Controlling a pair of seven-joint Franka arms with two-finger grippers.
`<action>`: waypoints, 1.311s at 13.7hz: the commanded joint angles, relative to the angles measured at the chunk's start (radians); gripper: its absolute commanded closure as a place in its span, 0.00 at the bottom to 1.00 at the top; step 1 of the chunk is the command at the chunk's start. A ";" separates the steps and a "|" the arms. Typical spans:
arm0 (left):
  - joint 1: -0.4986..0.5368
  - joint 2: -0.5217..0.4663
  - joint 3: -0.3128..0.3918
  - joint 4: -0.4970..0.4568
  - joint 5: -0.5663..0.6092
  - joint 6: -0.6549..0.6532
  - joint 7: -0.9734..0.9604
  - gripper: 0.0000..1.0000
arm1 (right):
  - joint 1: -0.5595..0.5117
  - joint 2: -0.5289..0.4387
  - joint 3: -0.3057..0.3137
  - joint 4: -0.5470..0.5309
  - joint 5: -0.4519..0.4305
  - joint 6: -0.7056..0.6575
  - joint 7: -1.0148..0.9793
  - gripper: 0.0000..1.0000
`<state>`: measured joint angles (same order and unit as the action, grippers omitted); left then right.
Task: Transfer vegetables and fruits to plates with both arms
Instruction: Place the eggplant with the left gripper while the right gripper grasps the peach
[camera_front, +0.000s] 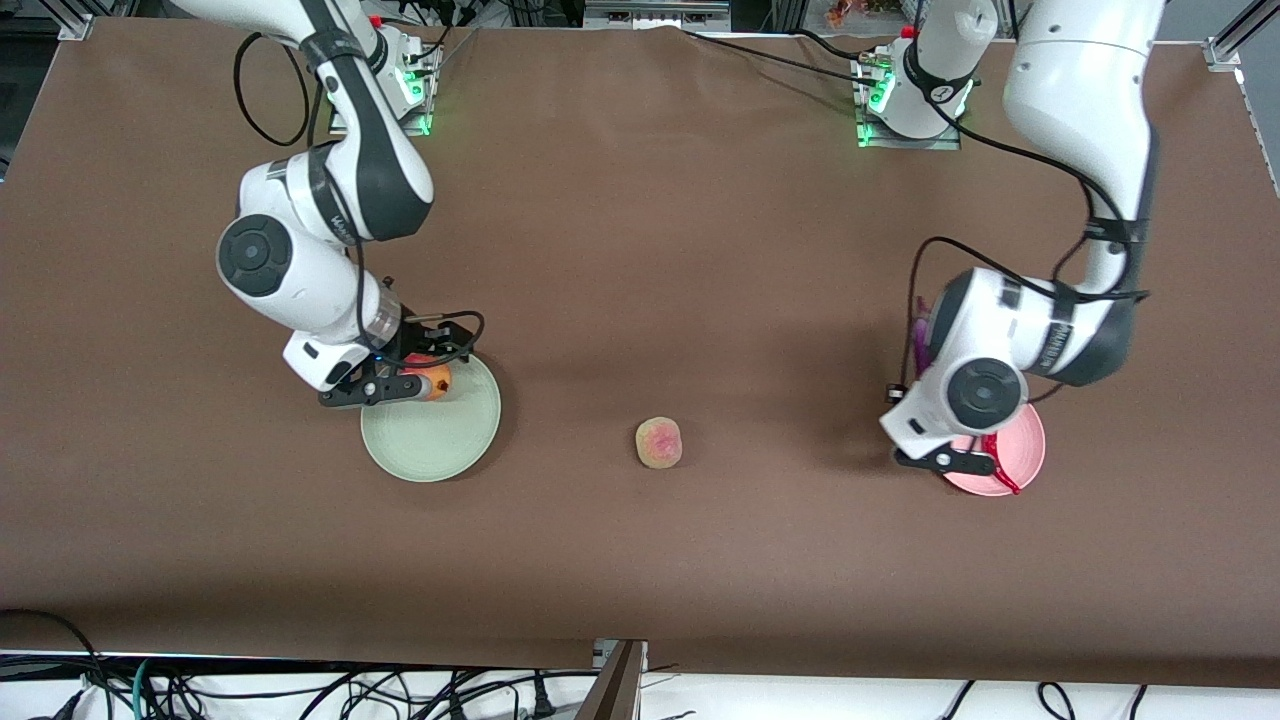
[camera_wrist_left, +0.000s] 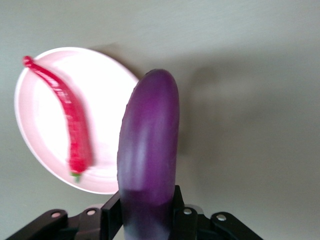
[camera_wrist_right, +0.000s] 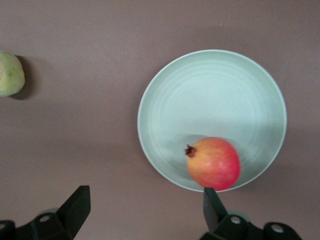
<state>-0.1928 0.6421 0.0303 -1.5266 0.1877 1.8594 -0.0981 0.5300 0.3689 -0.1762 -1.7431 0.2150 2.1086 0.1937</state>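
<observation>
My left gripper (camera_wrist_left: 148, 212) is shut on the purple eggplant (camera_wrist_left: 148, 145), which hangs over the table beside the pink plate (camera_wrist_left: 42, 130). The red chili (camera_wrist_left: 70, 125) lies on that plate. In the front view the left gripper (camera_front: 945, 460) sits at the pink plate's (camera_front: 1025, 455) edge, and only a sliver of the eggplant (camera_front: 919, 338) shows past the arm. My right gripper (camera_wrist_right: 145, 200) is open and holds nothing, over the rim of the green plate (camera_wrist_right: 215, 95). The red fruit (camera_wrist_right: 214, 163) rests on that plate beside one finger. The peach (camera_front: 659, 442) lies on the table between the plates.
The brown tablecloth (camera_front: 640, 250) covers the whole table. Both arm bases (camera_front: 905, 105) stand along the edge farthest from the front camera. Cables lie past the table's near edge.
</observation>
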 joint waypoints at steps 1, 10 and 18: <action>0.094 0.030 -0.013 0.003 0.004 0.017 0.145 1.00 | 0.100 0.080 -0.002 0.072 0.010 0.042 0.206 0.00; 0.110 0.044 -0.016 0.006 0.004 0.072 0.181 0.00 | 0.249 0.540 -0.005 0.456 0.006 0.596 0.584 0.00; 0.116 -0.112 -0.021 0.014 -0.180 -0.050 0.176 0.00 | 0.297 0.702 -0.014 0.519 -0.117 0.841 0.584 0.00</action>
<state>-0.0821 0.6335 0.0100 -1.5014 0.0440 1.8792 0.0648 0.8013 1.0370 -0.1729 -1.2597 0.1242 2.9373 0.7615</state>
